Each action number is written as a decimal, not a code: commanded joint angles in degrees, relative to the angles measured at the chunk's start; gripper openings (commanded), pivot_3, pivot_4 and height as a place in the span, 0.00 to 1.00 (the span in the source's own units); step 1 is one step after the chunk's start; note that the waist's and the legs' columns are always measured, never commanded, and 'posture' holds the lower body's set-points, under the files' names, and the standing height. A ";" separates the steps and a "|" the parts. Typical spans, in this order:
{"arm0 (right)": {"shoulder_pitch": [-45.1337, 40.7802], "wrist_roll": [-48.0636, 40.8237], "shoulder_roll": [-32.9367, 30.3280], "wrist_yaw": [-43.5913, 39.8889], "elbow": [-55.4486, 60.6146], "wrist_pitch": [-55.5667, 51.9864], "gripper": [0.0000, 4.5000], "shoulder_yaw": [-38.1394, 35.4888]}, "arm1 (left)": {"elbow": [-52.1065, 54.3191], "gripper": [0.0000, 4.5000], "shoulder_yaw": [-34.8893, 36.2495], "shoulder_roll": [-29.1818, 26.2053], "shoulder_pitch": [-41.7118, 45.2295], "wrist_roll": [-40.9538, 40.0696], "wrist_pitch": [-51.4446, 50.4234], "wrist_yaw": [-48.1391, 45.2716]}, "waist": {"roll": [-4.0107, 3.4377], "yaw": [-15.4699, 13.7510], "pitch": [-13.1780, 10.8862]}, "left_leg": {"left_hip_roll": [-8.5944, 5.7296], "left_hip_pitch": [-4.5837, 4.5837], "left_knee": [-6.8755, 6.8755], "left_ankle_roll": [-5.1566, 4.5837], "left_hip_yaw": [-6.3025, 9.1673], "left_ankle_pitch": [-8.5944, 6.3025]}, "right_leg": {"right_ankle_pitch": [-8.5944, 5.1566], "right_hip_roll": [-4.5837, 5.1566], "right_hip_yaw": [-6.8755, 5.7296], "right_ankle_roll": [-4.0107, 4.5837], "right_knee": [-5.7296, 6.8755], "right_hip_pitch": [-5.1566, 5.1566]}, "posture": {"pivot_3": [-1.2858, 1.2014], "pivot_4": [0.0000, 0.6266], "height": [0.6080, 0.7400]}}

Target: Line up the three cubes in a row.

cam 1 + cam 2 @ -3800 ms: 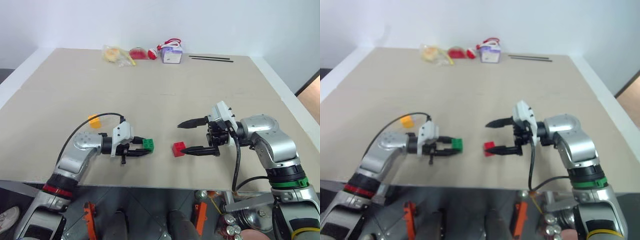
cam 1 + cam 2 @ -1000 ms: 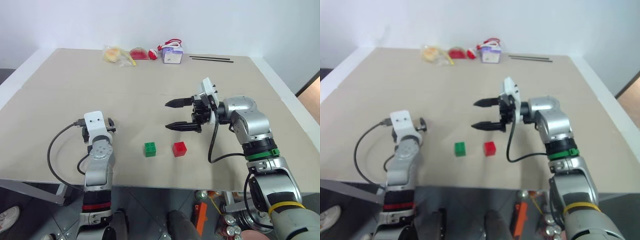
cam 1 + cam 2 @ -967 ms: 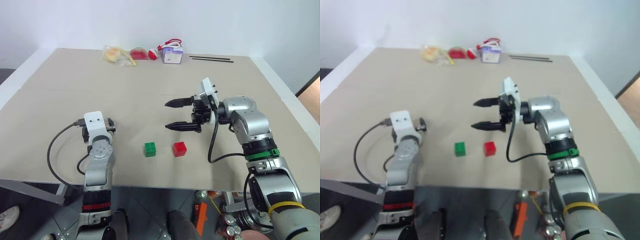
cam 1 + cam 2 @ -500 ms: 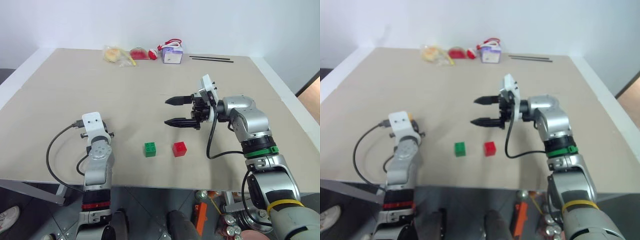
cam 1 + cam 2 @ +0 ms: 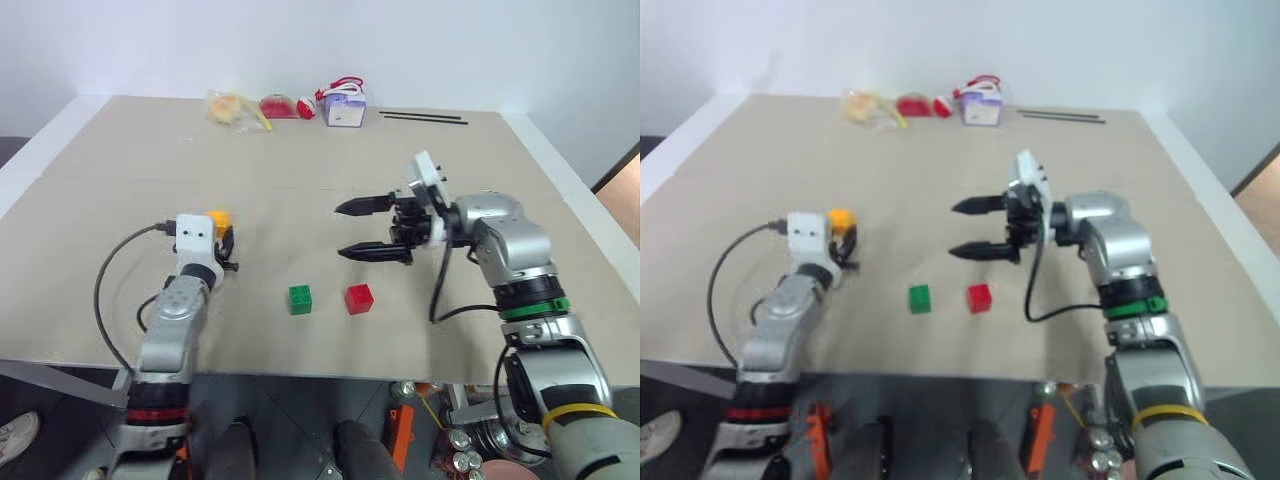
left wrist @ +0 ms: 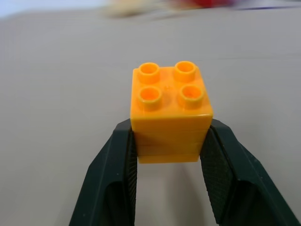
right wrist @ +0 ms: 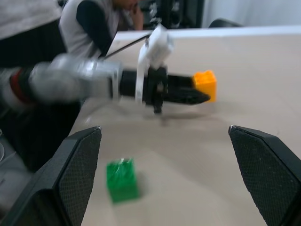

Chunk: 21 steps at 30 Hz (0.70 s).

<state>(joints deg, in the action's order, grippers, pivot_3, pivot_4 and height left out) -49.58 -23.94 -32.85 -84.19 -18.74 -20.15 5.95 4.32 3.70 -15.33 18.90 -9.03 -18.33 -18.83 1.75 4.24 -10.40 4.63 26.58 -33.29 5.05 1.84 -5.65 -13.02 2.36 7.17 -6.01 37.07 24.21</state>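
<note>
Gripping small yellow-orange studded plastic cube [image 6: 170, 111] by flat sides w/ left gripper [image 6: 170, 155] clamped; rigid, light, slick; right gripper [image 5: 372, 229] wide open, empty.

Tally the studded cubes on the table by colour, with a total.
Yellow-orange cube: 1
Green cube: 1
Red cube: 1
Total: 3

A big tan table [image 5: 300, 160] holds a green cube [image 5: 299, 299] with a red cube [image 5: 359, 298] just beside it at 3 o'clock. At 12 o'clock, far back, sit a purple-white box [image 5: 343, 108], snack bags [image 5: 240, 108] and two black sticks [image 5: 422, 118].
</note>
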 commanded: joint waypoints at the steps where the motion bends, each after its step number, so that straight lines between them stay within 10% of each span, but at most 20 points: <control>1: 1.33 -1.35 -2.58 -2.64 4.59 -0.12 1.00 -1.31 | 3.00 0.29 -3.83 -9.80 -3.08 -6.95 4.35 -23.75 | -0.02 0.03 0.00 | 0.01 -0.01 0.05 0.00 0.00 0.00 | -0.03 0.00 0.00 0.04 0.01 0.03 | 0.52 0.24 0.98; 7: 3.53 -0.64 -4.79 -1.28 6.60 -2.16 1.00 -0.62 | -5.57 0.29 -7.04 -20.14 -1.19 -9.51 10.80 -45.00 | -0.03 0.12 -0.01 | 0.05 -0.06 0.24 -0.04 -0.05 0.02 | -0.11 0.00 -0.03 0.20 0.02 0.13 | 0.52 0.24 0.98; 21: 10.18 -3.46 -7.18 3.42 16.28 -5.69 1.00 -3.51 | -21.39 0.29 -9.04 -24.04 8.03 -8.71 18.78 -63.99 | -0.02 0.01 -0.01 | 0.08 -0.03 0.15 -0.08 -0.08 0.02 | -0.16 0.02 -0.02 0.17 0.03 0.10 | 0.52 0.24 0.98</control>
<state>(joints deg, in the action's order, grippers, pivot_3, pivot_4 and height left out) -39.11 -26.06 -39.27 -80.97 -5.04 -25.61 4.33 -17.46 -5.67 -38.31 26.01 -17.36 0.06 -81.44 1.72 4.25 -10.41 4.72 26.56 -33.13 4.97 1.76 -5.63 -13.18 2.37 7.14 -5.83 37.11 24.31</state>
